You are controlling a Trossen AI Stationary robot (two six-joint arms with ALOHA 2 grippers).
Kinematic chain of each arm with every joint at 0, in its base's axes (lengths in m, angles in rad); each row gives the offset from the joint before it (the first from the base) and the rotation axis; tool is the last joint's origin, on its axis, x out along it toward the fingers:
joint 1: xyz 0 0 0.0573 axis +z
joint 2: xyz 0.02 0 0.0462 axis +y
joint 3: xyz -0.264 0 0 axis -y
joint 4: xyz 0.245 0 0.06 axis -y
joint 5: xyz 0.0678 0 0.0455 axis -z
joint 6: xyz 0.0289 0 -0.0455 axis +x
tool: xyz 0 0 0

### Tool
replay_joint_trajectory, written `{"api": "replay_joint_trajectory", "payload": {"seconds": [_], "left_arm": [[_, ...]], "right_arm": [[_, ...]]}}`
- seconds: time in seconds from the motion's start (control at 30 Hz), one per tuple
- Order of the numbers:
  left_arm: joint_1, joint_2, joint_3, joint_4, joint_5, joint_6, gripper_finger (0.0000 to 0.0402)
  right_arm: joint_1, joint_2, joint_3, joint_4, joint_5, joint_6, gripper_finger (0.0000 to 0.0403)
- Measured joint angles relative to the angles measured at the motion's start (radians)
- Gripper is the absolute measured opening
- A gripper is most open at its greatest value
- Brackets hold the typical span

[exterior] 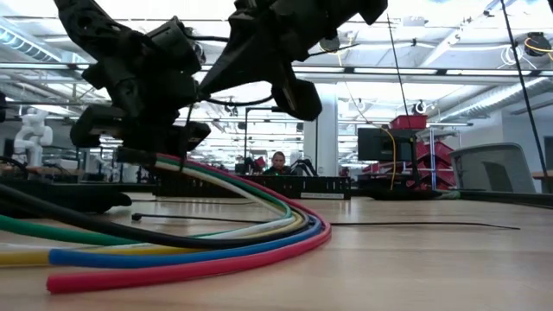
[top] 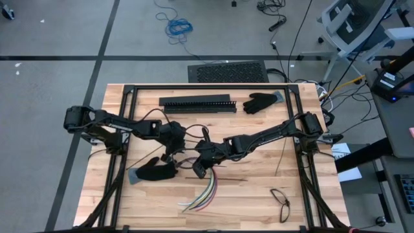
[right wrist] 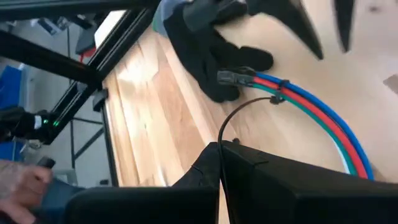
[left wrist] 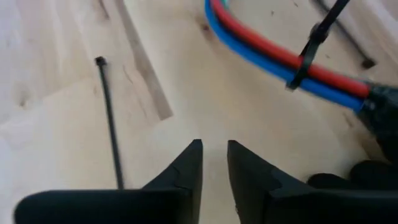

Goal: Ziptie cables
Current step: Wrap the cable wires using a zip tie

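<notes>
The cables [top: 206,193] lie in a curved bundle partly on the wooden table, red, blue, green, yellow and white ones side by side [exterior: 199,250]. A thin black zip tie [right wrist: 277,98] is looped round the bundle [left wrist: 305,62]. My right gripper [top: 202,165] [right wrist: 221,149] is shut on that tie's tail, just beside the bundle. My left gripper [top: 172,152] [left wrist: 214,168] hovers over bare wood close to the cables, slightly open, with nothing between its fingers. My right gripper pinches the zip tie's free tail [right wrist: 221,132] between its two fingers, which slant down toward the table. From the fingers the thin strip arcs over to the loop round the cables [right wrist: 292,106]. The bundle itself lies only partly on the table, its taped end raised.
A loose zip tie [left wrist: 109,118] lies on the wood near my left gripper. One black glove [top: 155,170] lies by the cable ends, another [top: 260,102] at the far side next to a black slotted bar [top: 197,103]. Glasses [top: 281,203] lie near right.
</notes>
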Motion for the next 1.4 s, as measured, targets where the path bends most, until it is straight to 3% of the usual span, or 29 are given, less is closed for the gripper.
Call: {"api": "replay_joint_trajectory", "payload": {"seconds": [0.23, 0.37, 0.73, 1.03, 1.4], "left_arm": [[0.023, -0.022, 0.002, 0.043, 0.007, 0.024, 0.0125], [-0.005, -0.034, 0.033, 0.044, 0.117, 0.025, 0.0142], [-0.08, -0.033, 0.041, 0.048, 0.097, 0.137, 0.0108], [-0.08, 0.066, 0.042, 0.095, 0.08, 0.154, 0.0106], [-0.081, 0.02, 0.05, 0.095, 0.099, 0.126, 0.0106]], "right_arm": [[0.003, 0.0, 0.0, -0.085, -0.028, -0.001, 0.0], [0.003, 0.0, 0.0, -0.089, -0.027, -0.009, 0.0], [-0.002, 0.0, 0.0, -0.082, -0.026, -0.012, 0.0], [-0.002, 0.0, 0.0, -0.063, -0.026, 0.011, 0.0], [-0.002, 0.0, 0.0, -0.062, -0.023, 0.005, 0.0]]}}
